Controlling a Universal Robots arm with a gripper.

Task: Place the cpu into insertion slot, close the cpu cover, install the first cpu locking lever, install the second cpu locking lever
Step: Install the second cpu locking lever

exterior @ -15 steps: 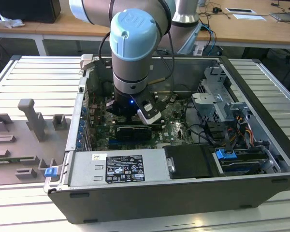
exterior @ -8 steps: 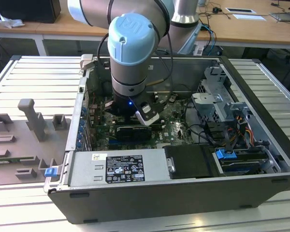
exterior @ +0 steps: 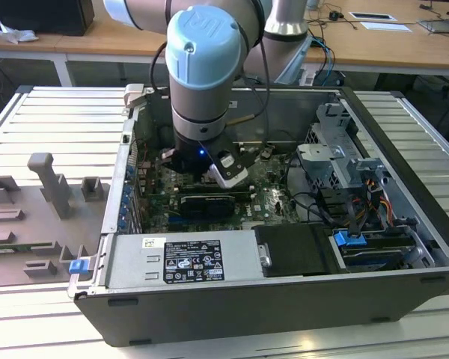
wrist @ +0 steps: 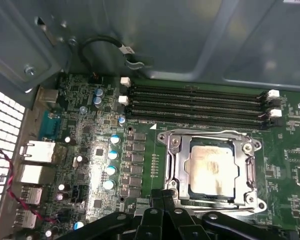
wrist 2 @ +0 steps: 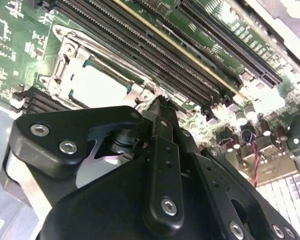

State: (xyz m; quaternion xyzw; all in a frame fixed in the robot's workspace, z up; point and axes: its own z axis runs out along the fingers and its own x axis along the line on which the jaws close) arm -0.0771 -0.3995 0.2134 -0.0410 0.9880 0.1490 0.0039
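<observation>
In the first wrist view the cpu lies flat in the insertion slot, with the cpu cover down around it as a silvery frame. Four long black memory slots run just beside the socket on the green circuit board. The black tool hangs right at the socket's near edge, its fingertips drawn together.

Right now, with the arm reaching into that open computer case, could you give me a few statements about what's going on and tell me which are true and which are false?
1. The pale silvery-beige square cpu sits in the insertion slot. True.
2. The silvery metal cpu cover stands raised upright. False: it lies flat, framing the chip.
3. The black gripper hangs at the socket's edge. True, in both wrist views.
4. The long black memory slots are filled with cards. False: they look empty.
5. The arm works outside the dark grey computer case. False: it reaches down inside, over the green circuit board.
</observation>
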